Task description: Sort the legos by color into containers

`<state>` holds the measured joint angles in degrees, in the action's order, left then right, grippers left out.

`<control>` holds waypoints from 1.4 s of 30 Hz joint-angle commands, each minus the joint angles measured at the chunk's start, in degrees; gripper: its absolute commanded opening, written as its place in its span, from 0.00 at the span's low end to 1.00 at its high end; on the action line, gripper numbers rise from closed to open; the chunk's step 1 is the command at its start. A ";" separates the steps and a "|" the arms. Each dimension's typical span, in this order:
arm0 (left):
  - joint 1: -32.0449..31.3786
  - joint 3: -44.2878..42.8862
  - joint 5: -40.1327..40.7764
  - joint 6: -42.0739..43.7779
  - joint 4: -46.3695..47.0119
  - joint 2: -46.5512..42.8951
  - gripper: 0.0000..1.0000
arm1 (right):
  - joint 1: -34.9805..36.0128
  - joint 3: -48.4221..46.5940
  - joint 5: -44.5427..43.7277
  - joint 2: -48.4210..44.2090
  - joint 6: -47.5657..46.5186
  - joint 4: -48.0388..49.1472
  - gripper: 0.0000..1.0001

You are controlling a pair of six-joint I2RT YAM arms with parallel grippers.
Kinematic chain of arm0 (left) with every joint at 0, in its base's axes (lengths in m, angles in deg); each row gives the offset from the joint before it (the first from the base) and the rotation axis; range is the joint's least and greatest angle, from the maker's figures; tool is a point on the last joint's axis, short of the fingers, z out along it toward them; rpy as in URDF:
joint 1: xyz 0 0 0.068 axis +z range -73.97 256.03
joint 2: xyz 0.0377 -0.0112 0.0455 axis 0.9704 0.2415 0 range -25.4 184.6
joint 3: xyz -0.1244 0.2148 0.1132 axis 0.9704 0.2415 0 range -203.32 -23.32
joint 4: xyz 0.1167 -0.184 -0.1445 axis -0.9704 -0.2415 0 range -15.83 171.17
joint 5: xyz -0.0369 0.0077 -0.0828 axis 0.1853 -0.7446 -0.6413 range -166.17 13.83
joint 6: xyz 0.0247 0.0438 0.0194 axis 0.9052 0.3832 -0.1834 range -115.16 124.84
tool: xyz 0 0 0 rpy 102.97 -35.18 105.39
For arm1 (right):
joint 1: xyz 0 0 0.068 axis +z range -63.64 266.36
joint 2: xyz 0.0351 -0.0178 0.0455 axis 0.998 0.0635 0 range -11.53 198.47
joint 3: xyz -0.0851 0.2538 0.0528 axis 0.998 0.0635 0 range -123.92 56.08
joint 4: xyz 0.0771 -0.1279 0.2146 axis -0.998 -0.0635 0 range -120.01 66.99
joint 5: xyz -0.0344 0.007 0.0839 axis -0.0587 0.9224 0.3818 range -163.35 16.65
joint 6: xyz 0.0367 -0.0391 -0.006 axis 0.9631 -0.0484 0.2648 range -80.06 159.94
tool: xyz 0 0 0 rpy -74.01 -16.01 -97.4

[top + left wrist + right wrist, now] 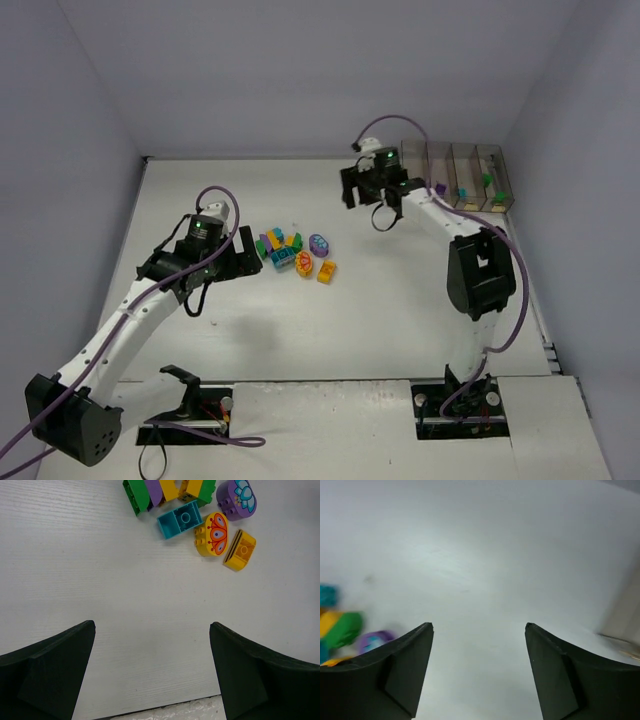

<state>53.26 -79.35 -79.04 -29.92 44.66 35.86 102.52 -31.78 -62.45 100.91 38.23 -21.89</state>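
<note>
The loose legos (pixel 295 252) lie in a cluster mid-table. In the left wrist view I see a teal brick (pixel 180 520), a yellow rounded butterfly brick (pixel 214 533), an orange-yellow brick (pixel 240 550), a purple rounded brick (pixel 237 497) and green, purple and yellow bricks (pixel 150 492). My left gripper (pixel 255 252) (pixel 152 625) is open and empty, just left of the cluster. My right gripper (pixel 348 190) (pixel 479 625) is open and empty, between the cluster and the containers (pixel 460 175). Blurred legos (pixel 342 630) show at its left.
The joined bins stand at the back right against the wall and hold a few small bricks, one purple (pixel 440 188), one teal (pixel 462 192), two green (pixel 487 180). White walls close in the table on the left, back and right.
</note>
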 commanded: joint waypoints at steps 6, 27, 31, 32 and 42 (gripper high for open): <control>0.18 -0.57 -0.47 1.54 0.92 -5.17 0.90 | 12.83 8.13 7.13 -3.55 1.63 1.60 0.73; 0.26 2.24 0.24 0.49 -3.21 -11.25 0.90 | 18.29 10.42 -4.37 2.35 3.39 5.29 0.13; 0.18 1.98 0.41 0.57 -2.95 -10.72 0.90 | 11.90 9.90 -6.59 -1.25 2.60 5.55 0.01; 0.18 1.98 0.41 0.57 -2.69 -10.46 0.90 | 10.13 9.63 -6.85 -1.96 2.25 5.47 0.01; 0.18 1.63 0.50 0.31 -0.58 -7.56 0.90 | -12.46 0.50 -8.17 -2.42 -2.32 3.36 0.01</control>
<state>53.26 -75.81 -79.26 -29.61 40.90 27.53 93.17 -27.56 -68.92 101.61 38.34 -19.57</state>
